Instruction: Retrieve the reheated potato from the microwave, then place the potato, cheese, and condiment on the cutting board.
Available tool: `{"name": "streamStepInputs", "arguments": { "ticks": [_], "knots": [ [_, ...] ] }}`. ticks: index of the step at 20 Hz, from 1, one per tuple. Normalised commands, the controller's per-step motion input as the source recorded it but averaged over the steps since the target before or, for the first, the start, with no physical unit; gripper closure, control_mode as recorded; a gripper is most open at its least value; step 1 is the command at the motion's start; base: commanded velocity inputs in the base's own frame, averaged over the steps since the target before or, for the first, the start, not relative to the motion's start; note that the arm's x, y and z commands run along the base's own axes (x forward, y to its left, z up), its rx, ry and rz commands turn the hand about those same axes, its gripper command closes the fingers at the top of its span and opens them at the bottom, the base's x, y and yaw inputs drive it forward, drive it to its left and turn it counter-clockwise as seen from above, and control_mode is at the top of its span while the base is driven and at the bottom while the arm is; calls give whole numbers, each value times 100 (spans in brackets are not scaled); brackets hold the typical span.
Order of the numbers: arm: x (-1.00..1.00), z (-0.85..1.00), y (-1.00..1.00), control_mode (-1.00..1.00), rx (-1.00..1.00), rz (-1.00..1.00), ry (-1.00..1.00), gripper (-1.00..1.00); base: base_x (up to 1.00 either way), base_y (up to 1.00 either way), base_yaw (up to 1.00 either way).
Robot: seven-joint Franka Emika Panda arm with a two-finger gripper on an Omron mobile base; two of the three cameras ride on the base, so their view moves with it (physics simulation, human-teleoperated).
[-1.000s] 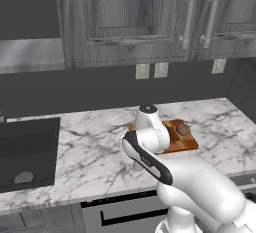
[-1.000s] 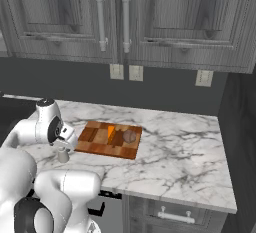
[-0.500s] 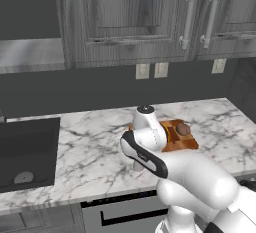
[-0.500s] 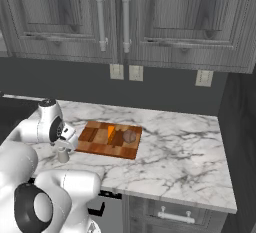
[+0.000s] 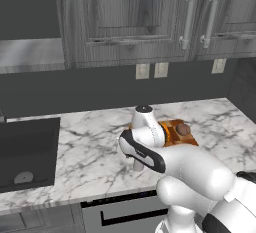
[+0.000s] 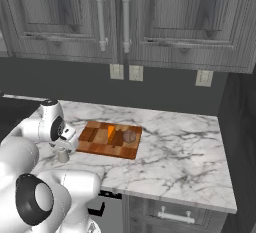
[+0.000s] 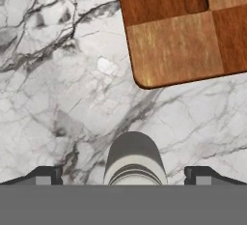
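- The board [image 6: 109, 139] is lying on the marble counter [image 6: 175, 152], carrying a potato [image 6: 129, 136] and a cheese piece [image 6: 111, 128].
- The condiment [image 7: 134, 157] is standing just beside the board, off it.
- The gripper [image 7: 123, 175] is hanging spread wide either side of the condiment, not touching it.

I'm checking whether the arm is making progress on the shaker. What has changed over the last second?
Little has changed. The arm's head has drifted slightly across the counter above the shaker; the gripper remains open with the fingers on either side of the shaker, not yet closed on it. The shaker, the cutting board and the potato on it stayed put.
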Motion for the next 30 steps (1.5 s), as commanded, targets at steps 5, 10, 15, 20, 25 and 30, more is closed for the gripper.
{"name": "streamStepInputs", "arguments": {
  "ticks": [5, 10, 15, 20, 25, 30],
  "knots": [
    [0, -6, 0, -100, 0, 0, 2, -100, 0, 0, 0],
    [-3, -2, 0, -100, 0, 0, 1, -100, 0, 0, 0],
    [-2, 0, -1, -100, 0, -1, 0, -100, 0, 0, 0],
    [0, -2, -1, -100, 0, -3, 1, -100, 0, 0, 0],
    [0, -4, 0, -100, 0, -5, 6, 100, 0, 0, 0],
    [0, -3, 0, -100, 0, -5, 8, 100, 0, 0, 0]
  ]
}}
